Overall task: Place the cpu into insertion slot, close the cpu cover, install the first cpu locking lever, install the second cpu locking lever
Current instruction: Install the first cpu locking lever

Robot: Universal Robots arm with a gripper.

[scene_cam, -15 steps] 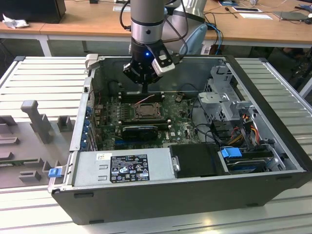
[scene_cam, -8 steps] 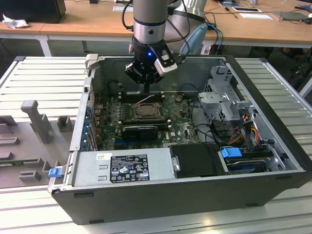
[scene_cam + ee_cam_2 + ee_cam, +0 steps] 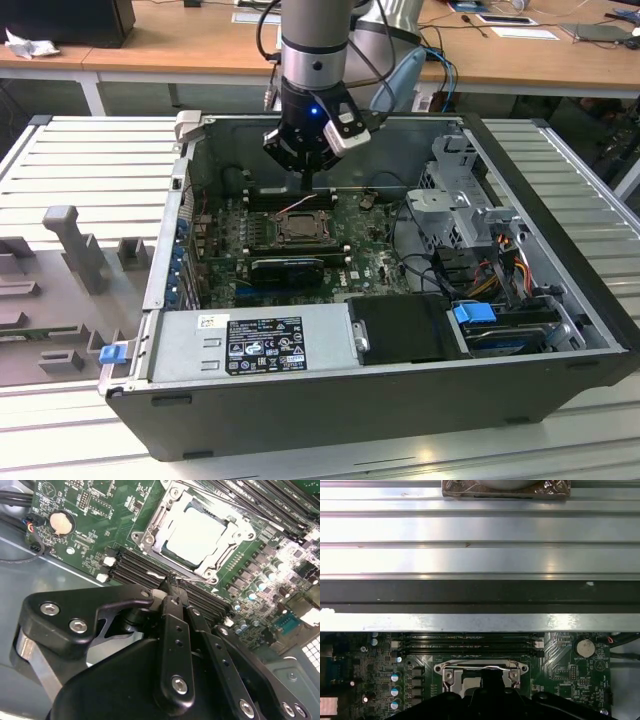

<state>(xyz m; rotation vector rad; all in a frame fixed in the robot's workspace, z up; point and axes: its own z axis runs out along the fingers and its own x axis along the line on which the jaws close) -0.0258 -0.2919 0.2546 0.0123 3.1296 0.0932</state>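
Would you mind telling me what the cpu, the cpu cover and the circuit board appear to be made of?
As they look: the cpu probably has a metal lid, pale matte silver with soft glare; the cpu cover is apparently stamped sheet metal, bright silvery with sharp edge highlights; the circuit board is seemingly green-coated laminate, showing fine traces and soldered parts.

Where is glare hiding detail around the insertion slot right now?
Second wrist view: glare washes the cpu nearly white, the cpu cover reads clearly. First wrist view: bright bands across the metal slats, the claw a dark silhouette. Exterior view: the insertion slot sits dim inside the case.
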